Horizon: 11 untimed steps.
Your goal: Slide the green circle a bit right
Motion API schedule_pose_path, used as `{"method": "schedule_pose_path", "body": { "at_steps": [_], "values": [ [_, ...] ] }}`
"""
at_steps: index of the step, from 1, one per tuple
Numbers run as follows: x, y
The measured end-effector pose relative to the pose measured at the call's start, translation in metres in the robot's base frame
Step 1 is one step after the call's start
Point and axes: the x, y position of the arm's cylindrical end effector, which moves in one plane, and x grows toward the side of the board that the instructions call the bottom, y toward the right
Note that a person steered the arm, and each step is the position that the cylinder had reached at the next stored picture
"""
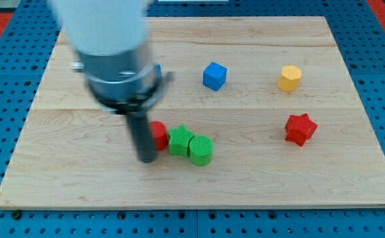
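Note:
The green circle (201,149) is a short green cylinder lying on the wooden board (245,185), below the centre. A green star (180,140) touches its left side. A red block (158,135) sits just left of the green star, partly hidden by my rod. My tip (147,159) rests on the board at the left of this cluster, close beside the red block and about 80 pixels left of the green circle.
A blue cube (214,75) lies at the top centre, a yellow hexagonal block (289,78) at the top right, and a red star (300,128) at the right. A blue block (157,70) peeks out behind the arm's body (110,53).

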Motion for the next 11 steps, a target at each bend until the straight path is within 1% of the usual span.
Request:
{"method": "schedule_pose_path", "body": {
  "at_steps": [1, 2, 4, 6, 9, 10, 11],
  "values": [
    [0.0, 0.062],
    [0.0, 0.09],
    [0.011, 0.099],
    [0.005, 0.106],
    [-0.016, 0.147],
    [-0.016, 0.147],
    [-0.005, 0.147]
  ]
}}
